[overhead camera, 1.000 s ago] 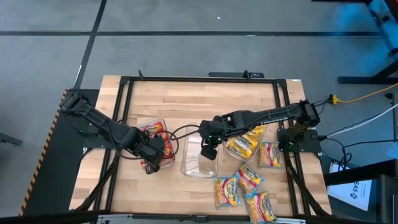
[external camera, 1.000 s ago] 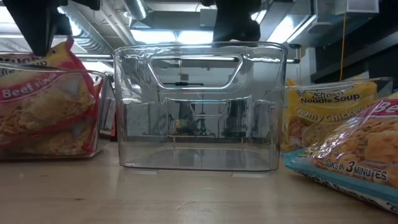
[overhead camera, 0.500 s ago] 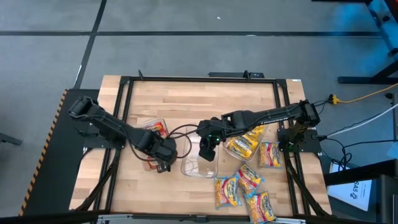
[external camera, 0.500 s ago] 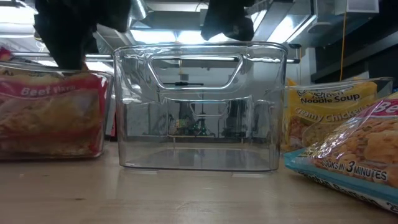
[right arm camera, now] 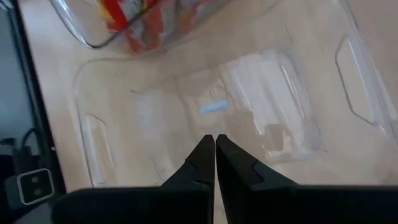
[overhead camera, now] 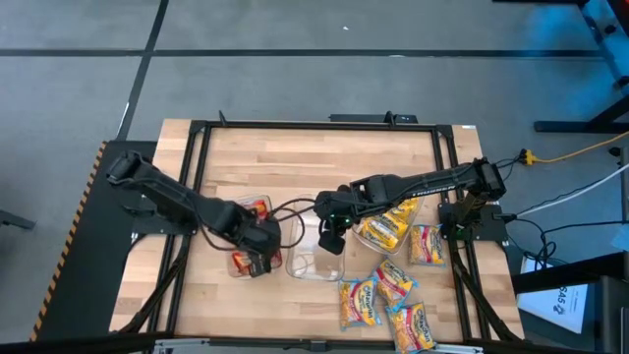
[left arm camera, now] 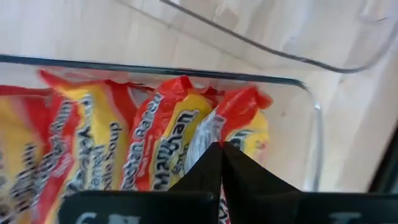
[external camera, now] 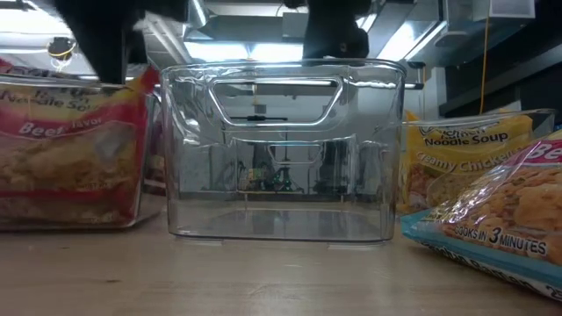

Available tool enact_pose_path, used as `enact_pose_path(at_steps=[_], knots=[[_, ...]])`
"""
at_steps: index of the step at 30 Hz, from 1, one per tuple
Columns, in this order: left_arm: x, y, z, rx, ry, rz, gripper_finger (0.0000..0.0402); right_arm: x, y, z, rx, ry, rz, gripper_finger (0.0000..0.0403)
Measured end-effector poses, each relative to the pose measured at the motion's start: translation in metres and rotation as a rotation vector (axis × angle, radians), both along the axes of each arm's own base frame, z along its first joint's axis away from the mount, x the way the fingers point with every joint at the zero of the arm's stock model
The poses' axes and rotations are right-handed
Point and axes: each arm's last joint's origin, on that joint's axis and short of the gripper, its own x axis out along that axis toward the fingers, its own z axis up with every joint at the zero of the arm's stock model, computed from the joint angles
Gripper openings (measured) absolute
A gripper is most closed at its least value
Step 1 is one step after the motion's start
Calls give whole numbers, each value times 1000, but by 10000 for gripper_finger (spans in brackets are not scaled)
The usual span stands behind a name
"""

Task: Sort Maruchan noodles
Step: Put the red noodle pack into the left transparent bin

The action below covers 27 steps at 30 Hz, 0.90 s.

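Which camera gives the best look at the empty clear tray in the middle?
The low view: the empty clear tray fills it side-on, walls and handle cutout plain. The high view shows it small; the right wrist view looks into its floor.

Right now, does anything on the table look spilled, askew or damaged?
Nothing looks spilled or damaged. Red noodle packets sit in the left clear tray, the middle clear tray stands upright and empty, and loose packets lie unsorted, overlapping, on the table's right side.

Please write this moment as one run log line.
left pincer: shut, over red packets in tray | right pincer: shut, over empty tray
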Motion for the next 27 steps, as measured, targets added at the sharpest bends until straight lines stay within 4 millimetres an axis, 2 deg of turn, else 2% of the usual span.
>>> enact_pose_path(at_steps=[6, 16, 27], knots=[[-1, 1, 20, -15, -59, 3, 4, -2, 0, -1, -9, 19, 0, 14], [-3, -1, 20, -26, -34, 30, 4, -2, -1, -1, -15, 25, -2, 14], [-10, -1, 18, -15, 36, 32, 56, -3, -1, -2, -17, 35, -3, 14]])
